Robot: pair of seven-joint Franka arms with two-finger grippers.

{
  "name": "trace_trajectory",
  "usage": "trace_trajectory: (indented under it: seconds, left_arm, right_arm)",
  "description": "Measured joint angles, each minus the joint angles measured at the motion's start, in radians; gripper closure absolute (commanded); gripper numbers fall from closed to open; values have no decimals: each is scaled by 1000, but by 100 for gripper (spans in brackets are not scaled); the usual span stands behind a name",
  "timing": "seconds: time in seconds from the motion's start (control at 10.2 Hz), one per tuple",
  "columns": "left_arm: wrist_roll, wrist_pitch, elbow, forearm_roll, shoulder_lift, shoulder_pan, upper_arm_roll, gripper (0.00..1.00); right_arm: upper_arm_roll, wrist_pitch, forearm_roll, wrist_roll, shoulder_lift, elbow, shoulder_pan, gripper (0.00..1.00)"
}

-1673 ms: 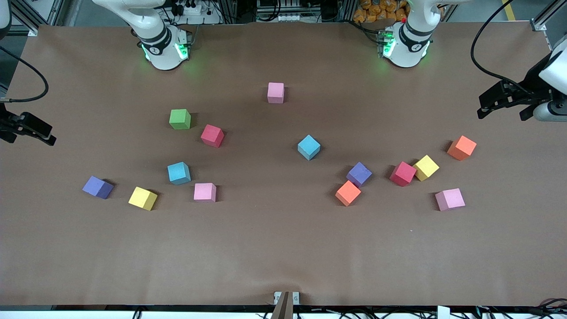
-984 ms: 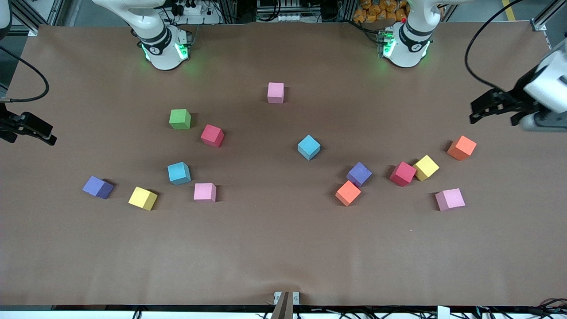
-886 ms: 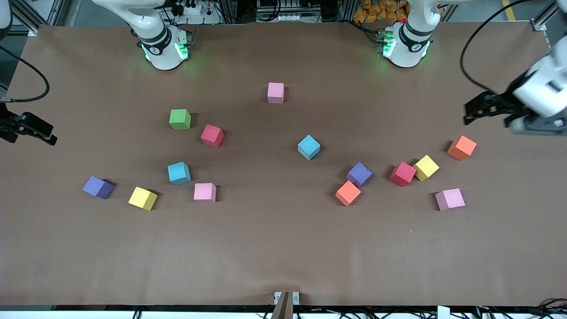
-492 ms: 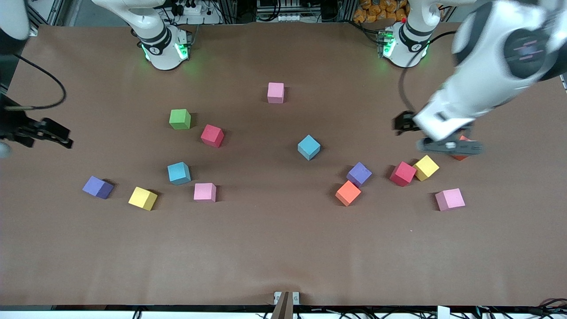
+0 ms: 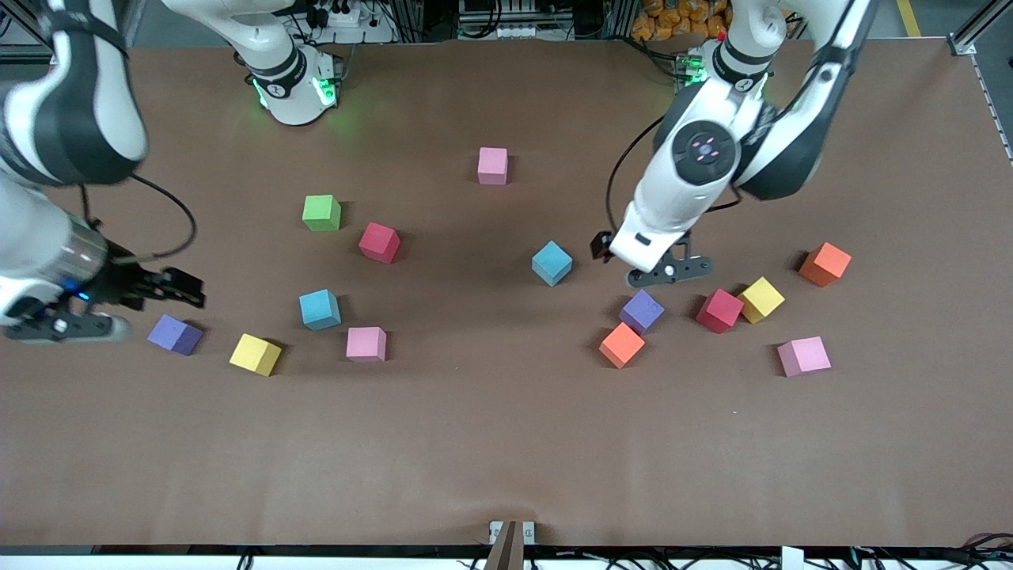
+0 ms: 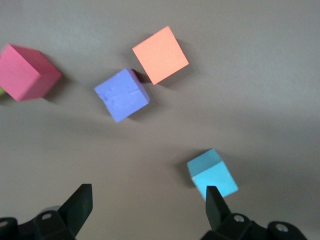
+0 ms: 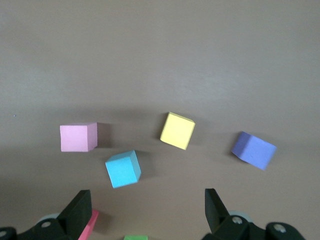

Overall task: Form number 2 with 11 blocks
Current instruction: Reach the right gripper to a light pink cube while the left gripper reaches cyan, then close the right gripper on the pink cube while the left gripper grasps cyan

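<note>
Nearest the front camera, toward the left arm's end of the table [image 5: 506,443]: a pink block [image 5: 804,356], then an orange block [image 5: 622,345] touching corners with a purple block [image 5: 642,311] just above it in the front view. Toward the right arm's end, about as near: a yellow block [image 5: 255,354], a second pink block [image 5: 366,343], a second purple block [image 5: 175,335]. Slightly farther: a light blue block [image 5: 320,309] beside that pink one, and at the left arm's end a red block [image 5: 719,309] touching a second yellow block [image 5: 762,299]. Farther again: a second orange block [image 5: 825,264], a second light blue block [image 5: 552,263] near the middle, a second red block [image 5: 379,242], and a green cube [image 5: 321,213] just beside it. Farthest, toward the bases: a third pink block [image 5: 492,165], alone. All blocks scattered singly on the table, no number 2 formed. Left gripper [image 5: 663,265] up over bare table between the middle light blue block and the purple block, fingers [image 6: 216,205] spread wide, nothing between them. Right gripper [image 5: 111,309] up over the right arm's end of the table, close by the second purple block, fingers [image 7: 214,206] likewise wide apart and empty.
</note>
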Motion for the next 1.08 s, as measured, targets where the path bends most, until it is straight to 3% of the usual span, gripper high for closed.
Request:
trace_trajectory:
  seconds: [0.39,1.08]
  left_arm:
    - [-348,107,-14,0,120,-101,-8,0]
    - [-447,222,-14,0,237,-154,-8,0]
  right_arm:
    - [0,183,8,125,152,-1,69,0]
    - [0,351,8,297,316,0,222,0]
